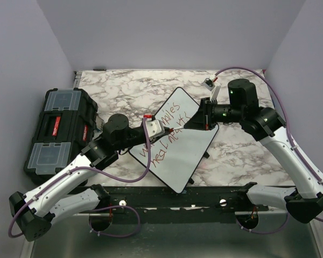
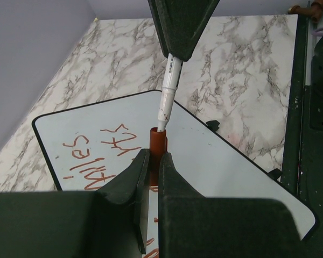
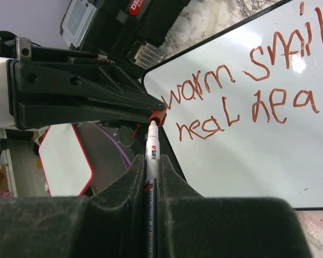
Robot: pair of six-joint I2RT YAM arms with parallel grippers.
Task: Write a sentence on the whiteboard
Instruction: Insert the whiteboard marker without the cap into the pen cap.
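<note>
The whiteboard (image 1: 185, 158) lies tilted on the marble table, with the red sentence (image 1: 169, 134) across it in two lines. In the right wrist view the sentence (image 3: 247, 91) reads "warm smil… / heal hea…", and its right end is cut off. My left gripper (image 2: 153, 156) is shut on a red marker cap (image 2: 158, 141), held over the whiteboard (image 2: 220, 166). My right gripper (image 3: 152, 161) is shut on a white marker (image 3: 152, 156). The marker (image 2: 169, 88) has its tip in the mouth of the cap (image 3: 158, 116). The two grippers meet tip to tip above the board.
A black toolbox (image 1: 59, 131) with clear lid compartments stands left of the board, close to the left arm. A small object (image 1: 209, 83) lies at the back of the table. The right wrist view shows a white panel with a pink rim (image 3: 64, 158) below the left gripper (image 3: 97, 102).
</note>
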